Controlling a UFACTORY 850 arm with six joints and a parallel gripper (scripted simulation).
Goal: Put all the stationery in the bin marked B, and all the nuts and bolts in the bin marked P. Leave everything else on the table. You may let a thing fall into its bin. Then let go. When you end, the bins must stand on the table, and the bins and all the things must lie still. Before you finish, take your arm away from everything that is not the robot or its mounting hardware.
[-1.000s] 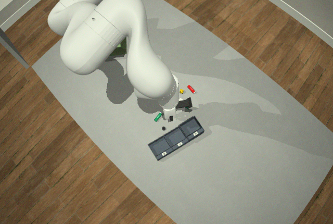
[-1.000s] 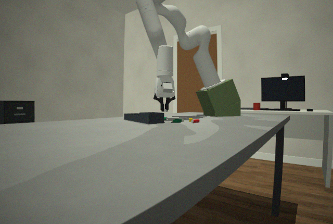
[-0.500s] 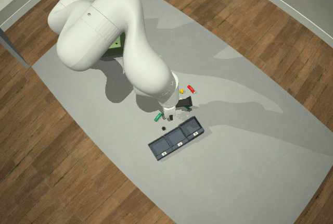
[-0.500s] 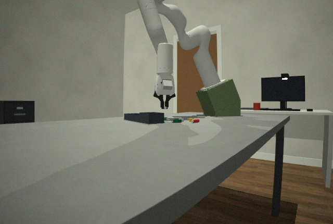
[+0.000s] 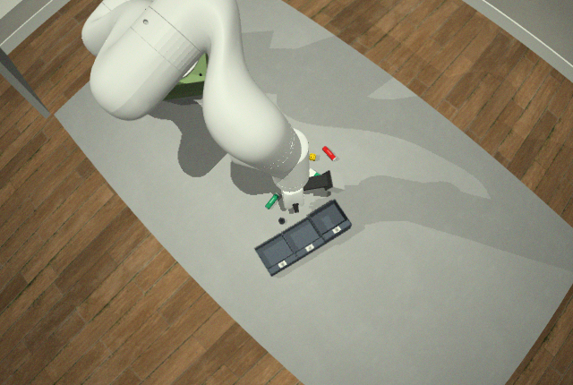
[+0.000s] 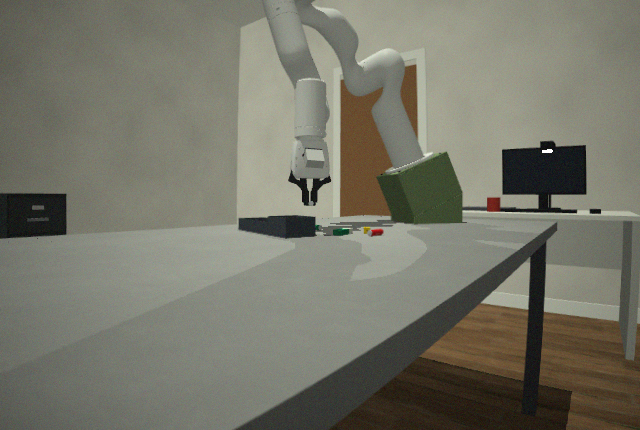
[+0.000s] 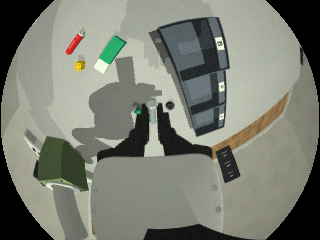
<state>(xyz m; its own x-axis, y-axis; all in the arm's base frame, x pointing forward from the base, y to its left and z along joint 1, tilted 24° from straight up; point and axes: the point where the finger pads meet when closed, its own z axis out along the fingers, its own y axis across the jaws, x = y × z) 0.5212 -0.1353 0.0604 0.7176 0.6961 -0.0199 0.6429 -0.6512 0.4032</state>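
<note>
Worktop [image 6: 206,311] of pale grey fills the foreground; on it stands a dark row of three bins [image 6: 279,226], each with a small label too small to read; the jaws hang above the worktop just beside the long side of that row, pointing straight down, nearly closed and pinched on a small pale object [image 7: 152,103] too small to name; below them, on the worktop, lie a green marker [image 5: 271,201] and, nearer the bins, a small black round piece [image 5: 280,220], apart from each other; a little further lie a green-and-white eraser [image 7: 110,55], a yellow cube [image 5: 312,157] and a red cylinder [image 5: 329,152], all outside the bins; behind them the white arm [image 6: 305,105] rises from a tilted green pedestal [image 6: 439,192]; beyond, a desk carries a black monitor [image 6: 543,169] and a red cup [image 6: 493,203].
</note>
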